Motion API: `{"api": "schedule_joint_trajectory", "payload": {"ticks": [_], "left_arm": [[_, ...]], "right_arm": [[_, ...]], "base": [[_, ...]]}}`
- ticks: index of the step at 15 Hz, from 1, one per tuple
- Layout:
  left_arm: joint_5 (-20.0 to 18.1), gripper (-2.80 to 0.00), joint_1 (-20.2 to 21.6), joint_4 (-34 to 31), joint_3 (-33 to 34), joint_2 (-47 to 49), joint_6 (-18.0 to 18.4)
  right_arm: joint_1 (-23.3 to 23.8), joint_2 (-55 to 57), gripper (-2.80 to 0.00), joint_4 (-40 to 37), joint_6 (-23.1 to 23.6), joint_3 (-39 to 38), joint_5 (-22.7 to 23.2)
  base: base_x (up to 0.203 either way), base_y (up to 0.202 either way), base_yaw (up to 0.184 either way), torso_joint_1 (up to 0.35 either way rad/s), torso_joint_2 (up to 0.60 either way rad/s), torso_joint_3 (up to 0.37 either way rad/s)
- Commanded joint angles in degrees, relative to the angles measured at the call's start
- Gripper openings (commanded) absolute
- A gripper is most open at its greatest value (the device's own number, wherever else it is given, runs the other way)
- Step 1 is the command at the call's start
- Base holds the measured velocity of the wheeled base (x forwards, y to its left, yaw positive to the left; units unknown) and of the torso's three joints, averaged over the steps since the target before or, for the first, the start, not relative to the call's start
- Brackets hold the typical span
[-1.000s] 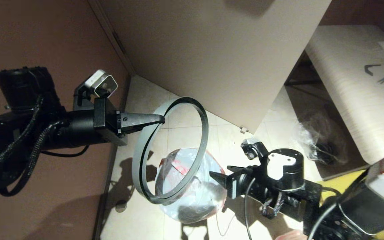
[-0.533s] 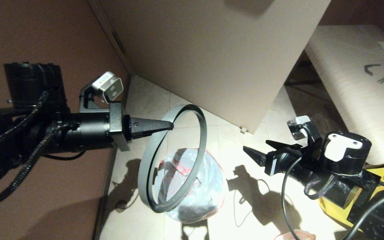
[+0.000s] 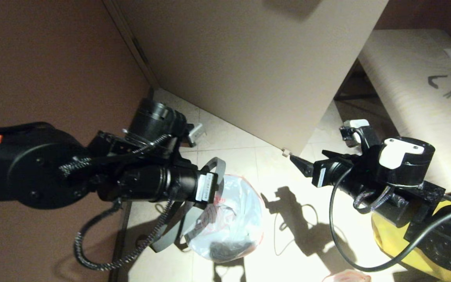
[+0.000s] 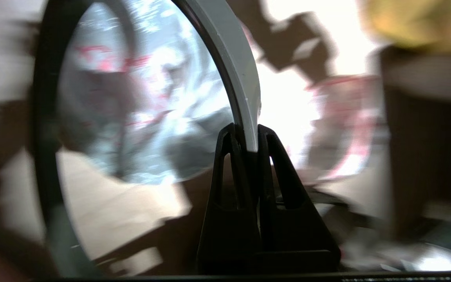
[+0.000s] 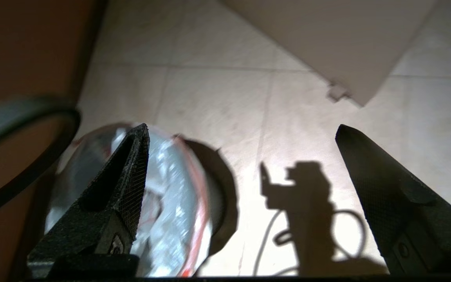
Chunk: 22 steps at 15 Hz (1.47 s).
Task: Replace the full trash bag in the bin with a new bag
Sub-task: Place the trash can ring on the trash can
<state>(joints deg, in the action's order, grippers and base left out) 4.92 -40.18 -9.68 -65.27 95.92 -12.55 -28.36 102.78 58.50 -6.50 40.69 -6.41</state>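
The left gripper [image 4: 245, 135] is clamped tight on the thin grey rim ring [image 4: 229, 58], both fingers pinching its band edge-on. A second ago that arm held the ring high and upright above the bin; now the wrist has rolled and dropped, and the ring hangs low over the left edge of the bin [image 3: 229, 250], partly hidden behind the left forearm. Through the hoop I can see the crinkled white film with red print.

That film is the bag [image 3: 233, 215] sitting in the bin, its pink-red edge draped over the mouth, so the liner looks seated. Whether it is the new bag I can only judge from the flat printed film; it seems so.

The right gripper [image 5: 241, 133] has let go and backed off to the right of the bin, jaws spread wide with nothing between them, only floor tile and its own shadow.

My reading: the bag is spread, and the ring is being brought down to lock it onto the rim. The yellow tote [image 3: 386, 239] lies farther right of the bin.
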Motion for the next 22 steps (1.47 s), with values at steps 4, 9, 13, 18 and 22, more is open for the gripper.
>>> {"api": "schedule_joint_trajectory", "payload": {"ticks": [4,9,13,18,22], "left_arm": [[22.86,-2.80,-11.20,4.26,1.74,12.23,1.21],[33.14,-2.80,-12.94,20.82,2.26,29.45,3.05],[39.12,-2.80,-13.47,45.55,0.87,43.10,8.69],[45.67,-2.80,-15.80,55.77,-2.29,49.52,18.35],[47.73,-2.80,-14.92,56.83,-1.08,49.96,19.37]], "right_arm": [[1.58,-5.53,0.00,-6.29,0.32,4.53,-3.57],[1.30,-7.60,0.00,-13.64,-0.94,6.42,-5.86],[0.43,-7.93,0.00,-20.93,-0.97,11.19,-9.90],[0.48,-9.29,0.00,-23.18,-1.14,11.51,-10.55],[0.94,-10.23,0.00,-23.25,-1.23,9.85,-10.55]], "base": [[0.000,0.000,0.000,0.000,0.00,0.000],[0.000,0.000,0.000,0.000,0.00,0.000],[0.000,0.000,0.000,0.000,0.00,0.000],[0.000,0.000,0.000,0.000,0.00,0.000],[0.000,0.000,0.000,0.000,0.00,0.000]]}}
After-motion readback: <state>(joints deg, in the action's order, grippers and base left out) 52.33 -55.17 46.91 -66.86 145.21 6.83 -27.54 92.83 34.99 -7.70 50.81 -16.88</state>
